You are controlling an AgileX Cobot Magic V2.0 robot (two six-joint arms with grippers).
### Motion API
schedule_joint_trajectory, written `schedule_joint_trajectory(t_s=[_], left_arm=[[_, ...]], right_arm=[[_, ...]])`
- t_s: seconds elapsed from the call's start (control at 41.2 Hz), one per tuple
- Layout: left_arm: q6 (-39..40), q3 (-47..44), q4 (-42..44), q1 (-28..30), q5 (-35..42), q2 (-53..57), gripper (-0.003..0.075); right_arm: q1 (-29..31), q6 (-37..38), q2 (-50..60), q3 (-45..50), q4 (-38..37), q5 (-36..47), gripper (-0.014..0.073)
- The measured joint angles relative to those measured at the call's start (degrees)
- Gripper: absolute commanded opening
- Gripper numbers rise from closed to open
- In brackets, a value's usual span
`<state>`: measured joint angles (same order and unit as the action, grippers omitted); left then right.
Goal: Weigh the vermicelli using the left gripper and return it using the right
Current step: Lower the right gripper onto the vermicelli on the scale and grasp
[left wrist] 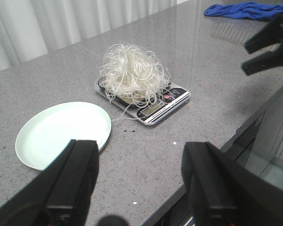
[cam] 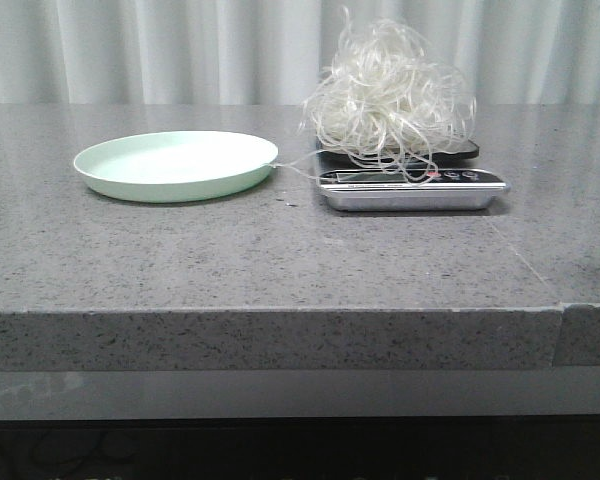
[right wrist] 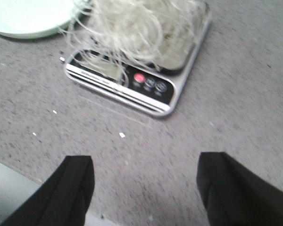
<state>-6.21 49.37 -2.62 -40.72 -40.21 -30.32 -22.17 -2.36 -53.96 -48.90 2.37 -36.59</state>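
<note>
The vermicelli (cam: 390,100) is a fluffy white tangle heaped on a small silver kitchen scale (cam: 410,188), with a few strands hanging over the display. It also shows in the left wrist view (left wrist: 134,73) and the right wrist view (right wrist: 137,28). The pale green plate (cam: 175,165) lies empty to the left of the scale. My left gripper (left wrist: 144,148) is open and empty, above the table's front edge, back from the plate (left wrist: 61,134). My right gripper (right wrist: 148,160) is open and empty, off to the right of the scale (right wrist: 132,89). It also shows in the left wrist view (left wrist: 244,59).
A blue cloth (left wrist: 245,9) lies far off on the right of the grey stone table (cam: 280,260). A white curtain (cam: 180,50) hangs behind the table. Small white crumbs (right wrist: 121,135) lie on the table in front of the scale.
</note>
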Motion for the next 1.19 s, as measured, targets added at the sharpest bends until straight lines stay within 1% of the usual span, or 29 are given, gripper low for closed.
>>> schedule_joint_trajectory(t_s=[0.194,0.389,0.656,0.802,1.045,1.093,1.19], left_arm=[[0.0,-1.9,0.0,0.0,-1.3,2.7,0.0452],[0.0,-2.4,0.0,0.0,-1.5,2.7,0.0452],[0.0,-2.4,0.0,0.0,-1.5,2.7,0.0452],[0.0,-2.4,0.0,0.0,-1.5,2.7,0.0452],[0.0,-2.4,0.0,0.0,-1.5,2.7,0.0452],[0.0,-2.4,0.0,0.0,-1.5,2.7,0.0452],[0.0,-2.4,0.0,0.0,-1.5,2.7,0.0452]], right_arm=[[-2.7,-0.1,-10.5,-8.1,0.1,2.3,0.0563],[-2.8,-0.1,-21.8,-17.7,0.0,3.2,0.0563],[-2.8,-0.1,-35.1,-28.9,-3.1,3.2,0.0563],[-2.8,-0.1,-39.8,-31.8,-4.8,3.3,0.0563],[-2.8,-0.2,-44.3,-32.6,-6.0,4.4,0.0561],[-2.8,-0.2,-44.7,-32.7,-6.2,4.6,0.0552],[-2.8,-0.2,-45.1,-32.8,-6.4,4.6,0.0444]])
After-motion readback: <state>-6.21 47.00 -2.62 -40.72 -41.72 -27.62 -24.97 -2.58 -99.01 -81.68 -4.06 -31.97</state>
